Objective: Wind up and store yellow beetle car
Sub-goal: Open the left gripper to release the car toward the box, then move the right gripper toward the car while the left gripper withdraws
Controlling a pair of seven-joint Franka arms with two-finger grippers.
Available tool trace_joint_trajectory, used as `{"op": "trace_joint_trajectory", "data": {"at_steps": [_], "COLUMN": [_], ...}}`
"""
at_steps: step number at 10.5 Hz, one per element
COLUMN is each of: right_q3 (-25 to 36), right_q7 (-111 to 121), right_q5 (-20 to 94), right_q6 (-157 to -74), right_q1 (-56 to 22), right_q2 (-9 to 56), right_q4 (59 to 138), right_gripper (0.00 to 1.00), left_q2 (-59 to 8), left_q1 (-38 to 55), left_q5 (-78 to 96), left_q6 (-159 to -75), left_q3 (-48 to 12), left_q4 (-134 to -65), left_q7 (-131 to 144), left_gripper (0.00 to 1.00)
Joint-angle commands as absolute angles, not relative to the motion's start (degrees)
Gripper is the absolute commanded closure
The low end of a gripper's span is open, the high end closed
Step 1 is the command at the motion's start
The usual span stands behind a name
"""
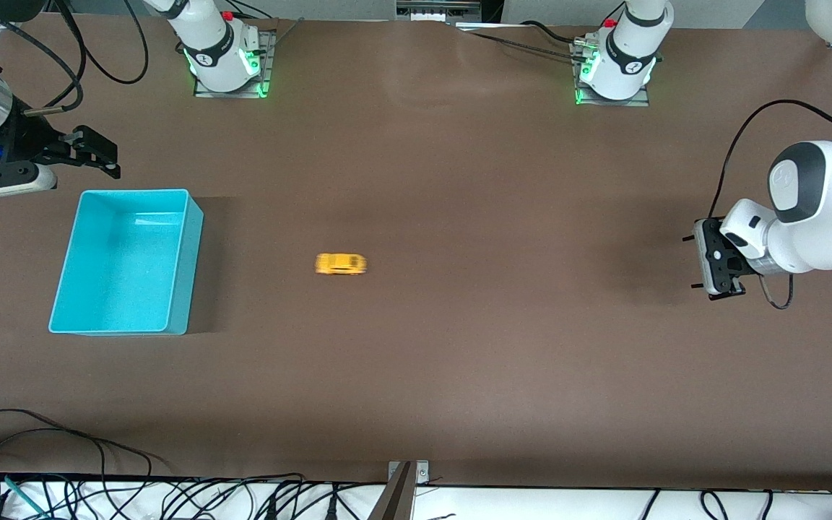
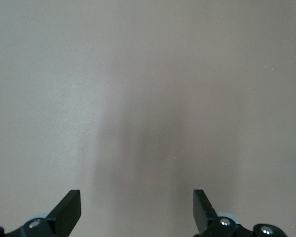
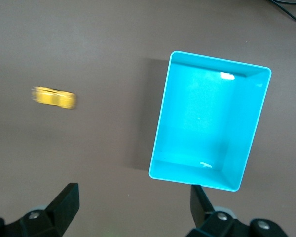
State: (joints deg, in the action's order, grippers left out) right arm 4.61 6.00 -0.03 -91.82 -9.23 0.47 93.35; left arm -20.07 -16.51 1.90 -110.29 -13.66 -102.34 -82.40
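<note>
The yellow beetle car (image 1: pixel 341 263) stands alone on the brown table near its middle, and its outline is smeared. It also shows in the right wrist view (image 3: pixel 54 98). The turquoise bin (image 1: pixel 134 192) stands empty toward the right arm's end of the table and shows in the right wrist view (image 3: pixel 160 143) too. My right gripper (image 1: pixel 102 155) is open and empty, up over the table just off a corner of the bin; its own view (image 3: pixel 133 192) shows the jaws wide apart. My left gripper (image 1: pixel 696 262) is open and empty over bare table at the left arm's end, as its own view (image 2: pixel 137 195) confirms.
The two arm bases (image 1: pixel 224 58) (image 1: pixel 614 65) stand along the table edge farthest from the front camera. Loose cables (image 1: pixel 62 462) lie along the edge nearest to it. A cable (image 1: pixel 748 130) hangs by the left arm.
</note>
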Motion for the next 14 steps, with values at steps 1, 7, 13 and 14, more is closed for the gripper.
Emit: {"op": "trace_joint_trajectory", "data": {"at_steps": [1,7,13,14], "right_q3": [4.7,4.7,4.5,4.3], "right_q7": [6.0,6.0,5.4,5.4], "right_q5": [0.7,0.6,0.5,0.3], "right_q6": [-91.4,-91.4,-91.6,-92.6], "right_q1": [-9.3,-9.3,-9.6,-10.2], "right_q2": [-0.3,-0.2,1.1,1.4], "right_q4": [93.8,93.8,93.6,94.0], "right_gripper": [0.00,0.00,0.00,0.00], "left_q2": [-19.9,-15.6,-10.0,-7.8], "left_q1": [-15.0,-11.1,-6.9,-4.9], "left_q5": [1.4,-0.7,-0.1,0.2], "left_q6": [-103.9,-90.0,-84.1,-84.7], "left_q3": [-13.8,-13.9,-13.5,-11.4], "left_q4": [-98.0,-87.4,-80.3,-81.1], "left_q7": [-75.3,-46.1,-17.8,-15.6], "left_gripper": [0.00,0.00,0.00,0.00]}}
